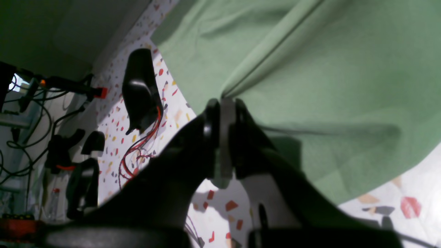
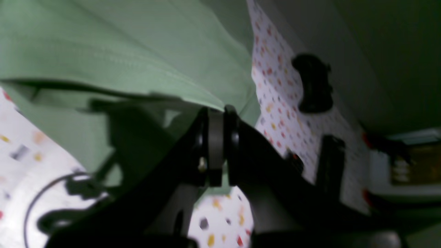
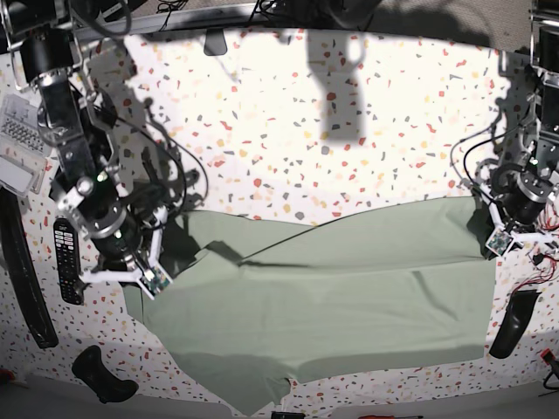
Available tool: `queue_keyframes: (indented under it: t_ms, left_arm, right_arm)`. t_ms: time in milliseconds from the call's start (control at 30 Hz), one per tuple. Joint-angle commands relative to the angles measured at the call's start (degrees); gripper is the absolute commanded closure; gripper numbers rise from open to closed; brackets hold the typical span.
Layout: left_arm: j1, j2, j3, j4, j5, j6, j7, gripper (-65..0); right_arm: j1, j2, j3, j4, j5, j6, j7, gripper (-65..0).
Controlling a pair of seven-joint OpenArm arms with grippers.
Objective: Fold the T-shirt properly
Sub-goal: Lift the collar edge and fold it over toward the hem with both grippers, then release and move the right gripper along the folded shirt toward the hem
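shirt [image 3: 349, 288]: spread wide across the table's [image 3: 349, 131] near half, one edge lifted
right gripper [image 3: 155, 278]: at 9 o'clock, jaws pinching shirt hem
left gripper [image 3: 500, 237]: at 3 o'clock, clamped on shirt edge
advice: carry both edges level, keep cloth taut, no sag mid-span

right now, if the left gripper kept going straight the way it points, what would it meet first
The T-shirt. The left gripper is already shut on a fold of the green cloth, and more of the shirt fills the view just beyond its tips. How far the speckled table lies beyond the cloth is unclear.
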Motion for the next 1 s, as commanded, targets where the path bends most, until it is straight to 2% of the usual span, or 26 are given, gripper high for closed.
queue_keyframes:
  t_ms: [0,200,300,367,633,733,967]
  left_arm:
    - [-1.1,-1.1,-0.6,0.4,-0.5,0.9,-1.9,0.0]
    - [-1.1,-0.8,-0.6,0.2,-0.5,0.9,-2.4,0.0]
    - [-1.1,-0.8,-0.6,0.2,-0.5,0.9,-2.4,0.0]
    - [-1.1,-0.8,-0.6,0.2,-0.5,0.9,-2.4,0.0]
    - [-1.1,-0.8,-0.6,0.2,-0.5,0.9,-2.4,0.0]
    - [-1.1,-0.8,-0.6,0.2,-0.5,0.9,-2.4,0.0]
    - [-1.1,-0.8,-0.6,0.2,-0.5,0.9,-2.4,0.0]
  right_arm:
    - [1.9,0.6,0.3,0.8,0.0,-0.3,0.9,0.0]
    - [2.9,-2.7,-0.2,0.7,-0.1,-0.1,1.0,0.0]
    - [2.9,-4.6,-0.2,0.7,-0.1,2.3,1.2,0.0]
    - [2.9,-5.5,-0.2,0.7,-0.1,2.4,1.6,0.0]
    - [3.8,-5.9,-0.6,-3.3,0.0,3.6,3.7,0.0]
    - [6.6,-5.8,-3.1,-8.6,-0.2,3.6,3.7,0.0]
    - [15.9,-5.9,-13.8,-15.6,-0.7,3.5,3.3,0.0]
